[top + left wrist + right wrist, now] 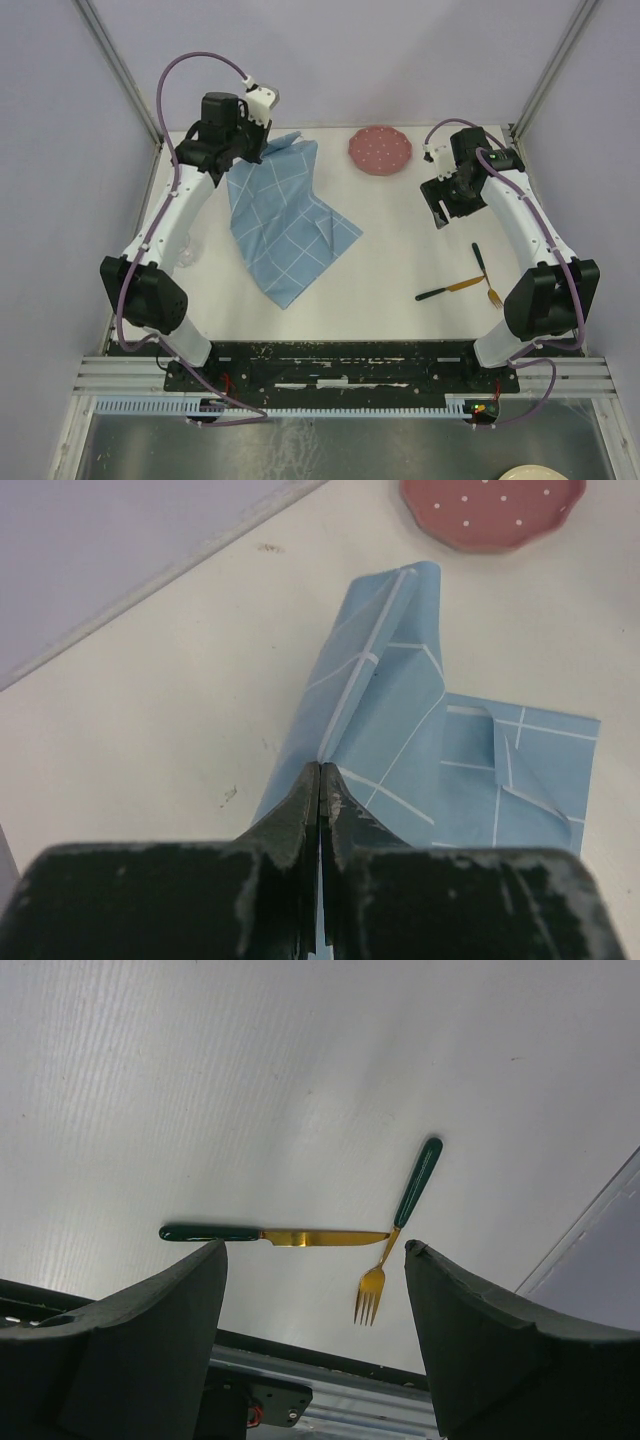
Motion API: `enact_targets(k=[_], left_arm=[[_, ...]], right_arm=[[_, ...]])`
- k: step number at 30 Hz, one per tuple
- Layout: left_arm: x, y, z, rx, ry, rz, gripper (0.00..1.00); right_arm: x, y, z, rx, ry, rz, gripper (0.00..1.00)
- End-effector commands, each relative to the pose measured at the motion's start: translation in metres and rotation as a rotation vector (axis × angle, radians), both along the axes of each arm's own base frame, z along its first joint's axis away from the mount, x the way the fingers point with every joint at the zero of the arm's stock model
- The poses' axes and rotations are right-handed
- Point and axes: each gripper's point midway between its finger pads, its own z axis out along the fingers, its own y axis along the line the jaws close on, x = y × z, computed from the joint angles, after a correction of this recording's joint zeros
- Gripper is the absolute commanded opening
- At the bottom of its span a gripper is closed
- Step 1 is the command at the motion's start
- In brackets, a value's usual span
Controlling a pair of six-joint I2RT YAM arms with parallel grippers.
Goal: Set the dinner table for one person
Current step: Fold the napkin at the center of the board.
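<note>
1. Two grippers, two jobs. My left gripper (318, 776) is clenched on the far edge of the blue mat (285, 215). In its wrist view the cloth rises to the pinched jaws in a ridge, so that end is lifted. The rest lies rumpled and askew.
2. The table (400, 240) is the white top under everything, running from the arm bases to the far wall. The mat sits on its left half, a pink plate (379, 150) at far centre, and a knife (450, 288) and fork (487, 275) near right, the knife's tip touching the fork's neck.
3. My right gripper (315, 1247) is released, jaws wide, hanging over the cutlery and holding nothing.
4. I judge the step in hand to be spreading the mat flat. I'd carry the held edge low and slow, pulling away from the part resting on the table so the ridge draws out instead of folding over.
5. The cloth looks thin and limp, so any quick move would likely flip it. One corner on the right of the wrist view is already curled over and will need a second tug.
6. The plate lies near, to the right of the lifted edge, so I'd steer clear of it.
7. I'd let go only once that edge lies on the table, with the mat squared to the near side.
8. The right arm can wait where it is until then.
</note>
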Motion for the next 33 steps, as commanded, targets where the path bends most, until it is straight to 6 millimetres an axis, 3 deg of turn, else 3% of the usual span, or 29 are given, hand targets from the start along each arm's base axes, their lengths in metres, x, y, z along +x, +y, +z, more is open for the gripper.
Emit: enact_targets(k=[1,5,19,23,29,33], left_arm=[[-0.003,0.003,-0.006,-0.018,-0.016,0.039,0.03],[-0.01,0.004,-0.018,-0.026,0.008,0.04,0.03],[-0.013,0.029,-0.017,0.013,-0.036,0.157,0.03],[-0.011,0.062,-0.019,0.039,-0.067,0.302,0.03],[-0.015,0.14,-0.034,0.126,-0.061,0.617,0.03],[-0.022,0.166,-0.043,0.115,-0.066,0.703,0.03]], right_arm=[[0.009,0.001,0.015,0.016,-0.06,0.001,0.8],[0.01,0.003,0.015,0.024,-0.056,0.001,0.8],[0.003,0.0,0.013,0.013,-0.052,0.001,0.8],[0.002,-0.001,0.012,0.009,-0.047,0.002,0.8],[0.003,-0.001,0.011,0.008,-0.04,0.003,0.8],[0.005,0.0,0.01,0.012,-0.034,0.004,0.8]])
